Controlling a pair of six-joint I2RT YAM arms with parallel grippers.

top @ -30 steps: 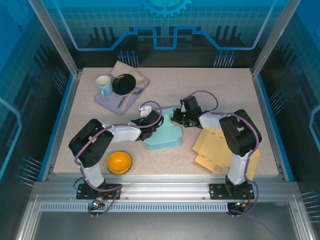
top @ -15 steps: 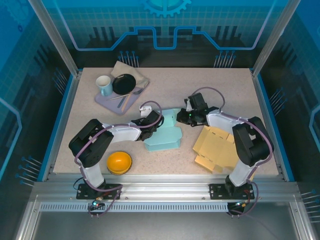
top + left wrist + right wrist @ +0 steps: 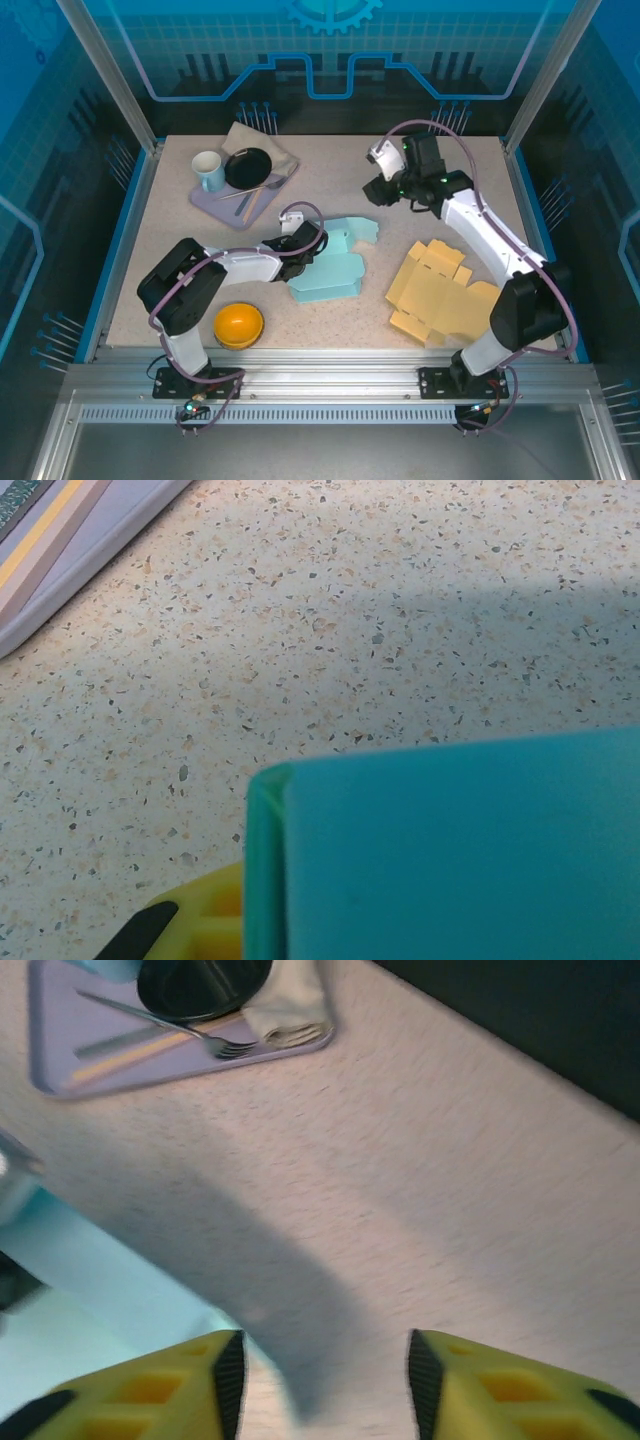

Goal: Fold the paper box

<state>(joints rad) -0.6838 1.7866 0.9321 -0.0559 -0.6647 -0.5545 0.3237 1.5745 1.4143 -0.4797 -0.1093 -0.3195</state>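
Observation:
The teal paper box (image 3: 330, 270) lies partly folded in the middle of the table, with one flap spread toward the back right. My left gripper (image 3: 312, 243) sits at the box's back left edge, shut on the box wall. In the left wrist view the teal wall (image 3: 450, 850) stands right at the jaws, with one yellow finger (image 3: 205, 920) showing beside it. My right gripper (image 3: 380, 190) hangs above the table behind and to the right of the box. It is open (image 3: 320, 1380) with nothing between its fingers, and the box (image 3: 80, 1260) shows at the left below it.
A flat tan cardboard cutout (image 3: 440, 295) lies at the front right. An orange bowl (image 3: 239, 324) sits at the front left. At the back left a lavender tray (image 3: 215, 205) holds a mug (image 3: 208, 170), a black plate (image 3: 248, 167), cutlery and a napkin (image 3: 262, 143).
My right gripper has opened, let go of the teal box's right flap, and risen away to the back right. The left arm has stayed where it was.

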